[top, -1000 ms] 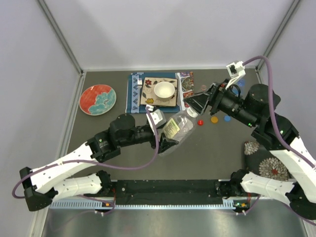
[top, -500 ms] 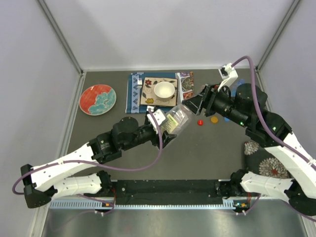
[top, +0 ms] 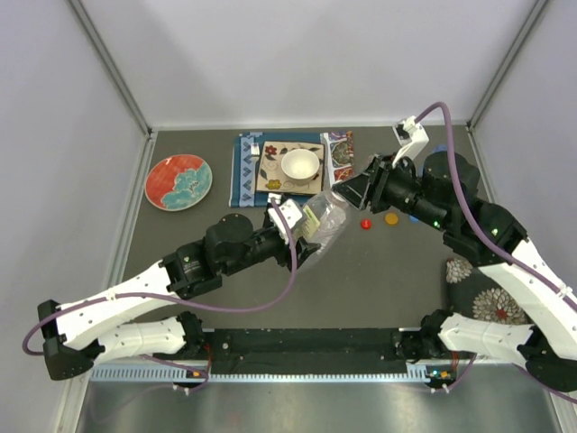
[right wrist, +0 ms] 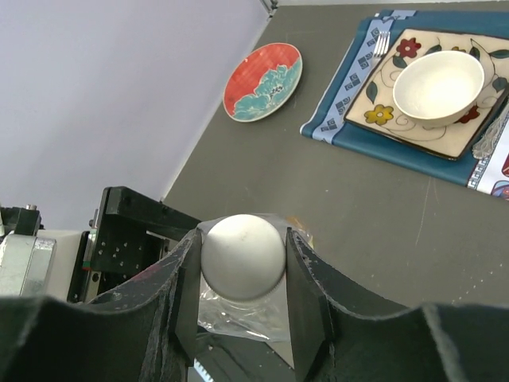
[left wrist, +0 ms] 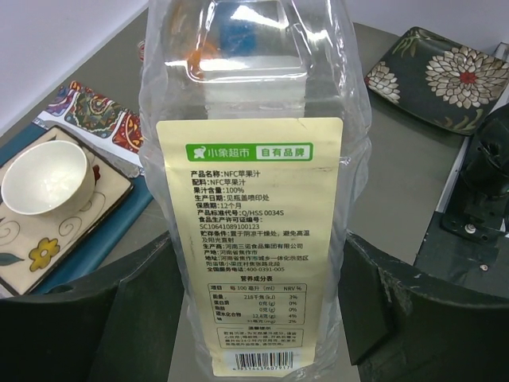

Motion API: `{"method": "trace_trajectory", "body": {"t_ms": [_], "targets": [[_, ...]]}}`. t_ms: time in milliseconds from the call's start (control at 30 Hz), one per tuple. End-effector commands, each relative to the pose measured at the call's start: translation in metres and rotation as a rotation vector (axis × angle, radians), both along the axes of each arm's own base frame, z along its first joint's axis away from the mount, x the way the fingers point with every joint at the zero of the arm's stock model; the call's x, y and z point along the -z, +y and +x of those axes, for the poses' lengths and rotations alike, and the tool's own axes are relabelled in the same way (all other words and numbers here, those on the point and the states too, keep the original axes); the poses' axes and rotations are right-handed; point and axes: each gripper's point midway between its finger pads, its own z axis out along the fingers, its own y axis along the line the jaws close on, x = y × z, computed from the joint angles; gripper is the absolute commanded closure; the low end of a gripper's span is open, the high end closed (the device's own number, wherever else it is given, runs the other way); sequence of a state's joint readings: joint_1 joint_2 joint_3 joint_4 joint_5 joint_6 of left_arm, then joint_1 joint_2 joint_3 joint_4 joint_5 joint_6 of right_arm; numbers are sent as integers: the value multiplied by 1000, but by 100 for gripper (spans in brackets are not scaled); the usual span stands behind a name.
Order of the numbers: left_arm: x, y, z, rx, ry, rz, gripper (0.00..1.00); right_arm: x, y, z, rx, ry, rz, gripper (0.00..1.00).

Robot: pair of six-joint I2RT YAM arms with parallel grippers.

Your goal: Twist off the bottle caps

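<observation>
My left gripper [top: 305,242] is shut on the wide clear bottle [top: 323,222] and holds it tilted above the table; in the left wrist view its labelled body [left wrist: 250,239] fills the gap between the fingers [left wrist: 95,310]. My right gripper [top: 346,192] is shut on the bottle's white cap [right wrist: 242,256], with a finger [right wrist: 187,294] pressed on each side. The red cap [top: 365,223] and the orange cap [top: 391,217] lie loose on the table, with the blue cap [top: 413,216] partly hidden behind the right arm. The other bottles are hidden.
A white bowl [top: 300,165] sits on a patterned square plate over a blue placemat [top: 243,171] at the back. A red and blue plate [top: 178,180] lies at the back left. A dark floral dish [top: 482,293] lies at the right front.
My left arm has moved the bottle only a little. My right gripper has come left onto the white cap and closed on it.
</observation>
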State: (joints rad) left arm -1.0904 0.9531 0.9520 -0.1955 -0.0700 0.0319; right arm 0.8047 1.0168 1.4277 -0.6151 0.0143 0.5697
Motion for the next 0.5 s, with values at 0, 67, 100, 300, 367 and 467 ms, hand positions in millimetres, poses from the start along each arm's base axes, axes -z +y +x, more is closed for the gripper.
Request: {"method": "trace_trajectory", "body": {"t_ms": [0,67,100,300,367,467], "targets": [[-42,1,-2,4,-76,-119,83,-2,3,-4,-21,-5,7,98],[-46,2,-4,16,-84,-137,84,-3,1,-6,-24,-12,6,100],[-47,2,-6,22,-85,-142,84,-4,1,-7,-24,-15,7,100],[-57,-1,-30,151,-72,-195,87,-12,7,-24,-149,-71,-3,100],[-64,-4,-50,267,-63,-218,87,-21,7,-31,-196,-129,-9,100],[-71,-9,-74,424,-14,-248,87,-35,8,-47,-293,-218,-15,100]]}}
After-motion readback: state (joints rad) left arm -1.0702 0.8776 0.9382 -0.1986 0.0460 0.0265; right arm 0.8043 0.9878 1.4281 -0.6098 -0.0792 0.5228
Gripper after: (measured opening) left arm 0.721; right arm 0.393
